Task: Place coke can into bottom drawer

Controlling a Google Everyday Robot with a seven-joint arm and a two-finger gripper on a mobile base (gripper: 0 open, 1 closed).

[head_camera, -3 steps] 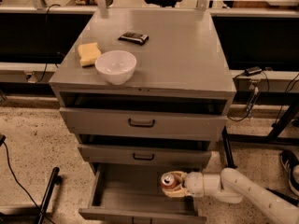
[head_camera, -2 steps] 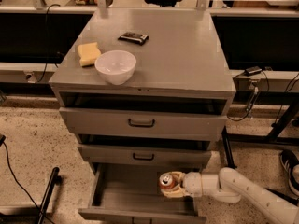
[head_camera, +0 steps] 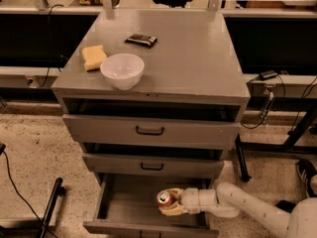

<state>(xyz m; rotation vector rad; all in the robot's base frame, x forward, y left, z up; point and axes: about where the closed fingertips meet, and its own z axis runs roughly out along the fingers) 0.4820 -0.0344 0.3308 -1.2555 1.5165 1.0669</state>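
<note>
The coke can (head_camera: 165,198), red-orange with a silver top, stands upright inside the open bottom drawer (head_camera: 126,202), just right of its middle. My gripper (head_camera: 170,203) reaches in from the right on a white arm (head_camera: 247,209) and is shut on the can, its tan fingers wrapped around the can's lower half. The can's base is hidden by the fingers, so I cannot tell whether it rests on the grey tray floor.
Two grey drawer fronts with black loop handles (head_camera: 149,130) sit above. On the cabinet top stand a white bowl (head_camera: 122,70), a yellow sponge (head_camera: 93,56) and a dark packet (head_camera: 141,39). Cables and a black bar (head_camera: 49,209) lie on the floor left.
</note>
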